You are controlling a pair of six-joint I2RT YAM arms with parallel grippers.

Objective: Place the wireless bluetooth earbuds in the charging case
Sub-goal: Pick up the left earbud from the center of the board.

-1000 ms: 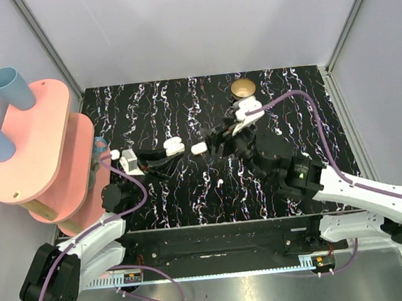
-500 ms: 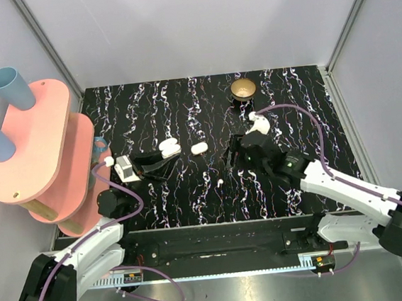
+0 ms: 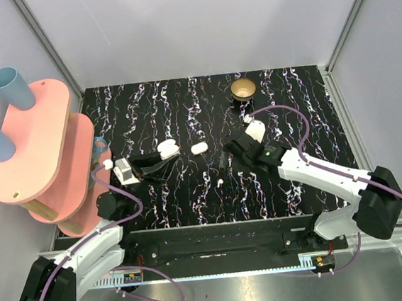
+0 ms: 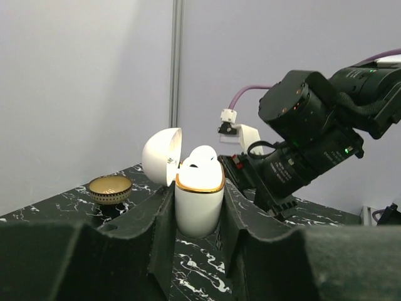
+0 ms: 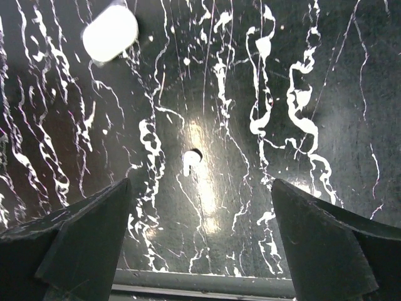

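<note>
The charging case [image 4: 199, 204] stands upright between my left gripper's [image 4: 198, 219] fingers, which are shut on it. Its lid [image 4: 161, 155] is hinged open, and one white earbud [image 4: 202, 157] sits in the top. In the top view the case [image 3: 166, 148] is at the left-centre of the table. My right gripper [image 5: 200, 180] hangs open over the black marbled tabletop, holding nothing. A tiny white earbud [image 5: 190, 158] lies on the table just ahead of its fingertips. In the top view that earbud [image 3: 219, 181] is to the near left of the right gripper [image 3: 235, 149].
A white oval piece [image 3: 199, 148] lies between the two grippers, also at the upper left of the right wrist view [image 5: 109, 32]. A gold round dish [image 3: 242, 88] stands at the back. A pink shelf [image 3: 37, 148] with blue cups [image 3: 6, 87] fills the left side.
My right gripper has come down towards the table near the tiny earbud and has opened wide. The left gripper with the case has barely moved.
</note>
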